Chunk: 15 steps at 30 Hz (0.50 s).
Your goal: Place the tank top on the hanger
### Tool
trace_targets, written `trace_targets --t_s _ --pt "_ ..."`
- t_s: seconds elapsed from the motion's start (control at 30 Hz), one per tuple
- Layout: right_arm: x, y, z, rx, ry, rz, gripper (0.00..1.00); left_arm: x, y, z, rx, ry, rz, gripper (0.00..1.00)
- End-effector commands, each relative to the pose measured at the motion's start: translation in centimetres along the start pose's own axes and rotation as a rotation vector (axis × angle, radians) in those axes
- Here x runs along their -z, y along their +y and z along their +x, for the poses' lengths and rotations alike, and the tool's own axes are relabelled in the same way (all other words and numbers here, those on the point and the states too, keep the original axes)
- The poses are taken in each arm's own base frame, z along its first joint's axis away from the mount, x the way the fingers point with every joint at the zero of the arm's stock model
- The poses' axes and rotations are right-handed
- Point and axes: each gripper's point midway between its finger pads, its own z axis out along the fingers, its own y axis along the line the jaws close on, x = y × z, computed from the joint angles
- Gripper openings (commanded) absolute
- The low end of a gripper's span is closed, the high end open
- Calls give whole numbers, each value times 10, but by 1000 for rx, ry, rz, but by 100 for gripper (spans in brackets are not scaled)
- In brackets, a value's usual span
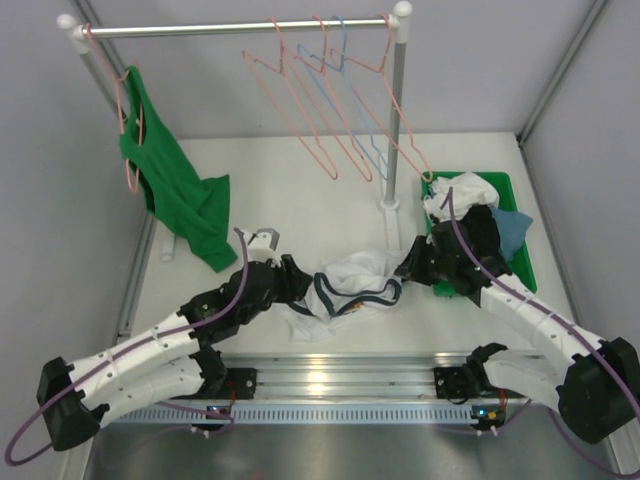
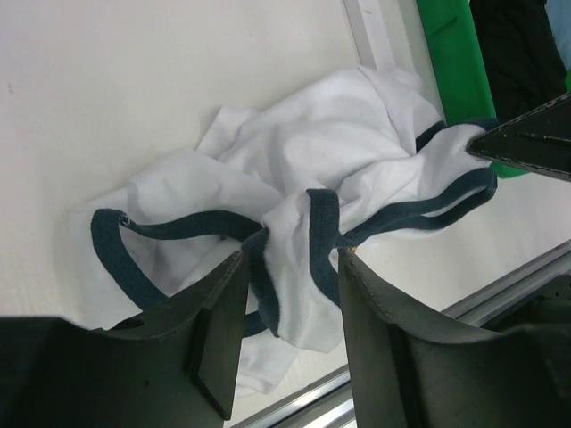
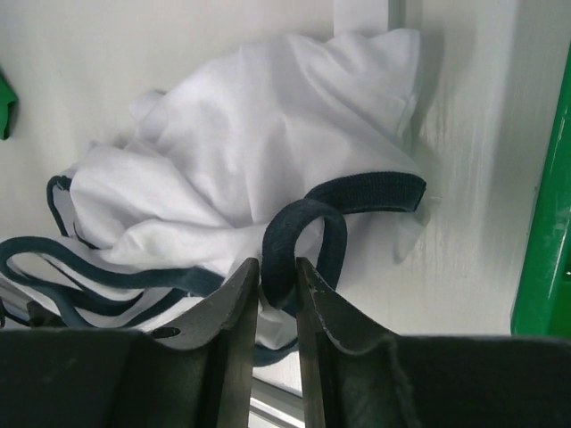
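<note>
Only a green top was hung so far: the white tank top lay crumpled well apart from the rail, and the pink hanger hung bare on that rail. The left claw stood released around the cloth. I cannot tell whether the right claw pinched the trim.

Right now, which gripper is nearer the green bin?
Right. The right gripper sits beside the green bin; the left gripper lies across the crumpled tank top, farther off.

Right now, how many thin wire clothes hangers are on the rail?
5: one salmon-pink hanger at left, holding a green tank top; three salmon-pink and one light blue bunched right. Overlap may hide more.
</note>
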Motion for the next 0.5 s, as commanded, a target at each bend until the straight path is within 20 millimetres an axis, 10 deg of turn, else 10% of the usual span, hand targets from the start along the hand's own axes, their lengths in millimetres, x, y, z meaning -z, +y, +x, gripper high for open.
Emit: trace_targets --t_s 0.0,0.23,0.47 --pt "9 16 -31 23 -98 -37 24 15 3 -29 -9 -64 -62 50" --pt "14 17 -31 33 -105 -43 35 42 -13 -74 -22 -167 -35 54" --pt "17 23 -30 26 -105 -74 42 70 -59 -175 -32 -385 -32 55"
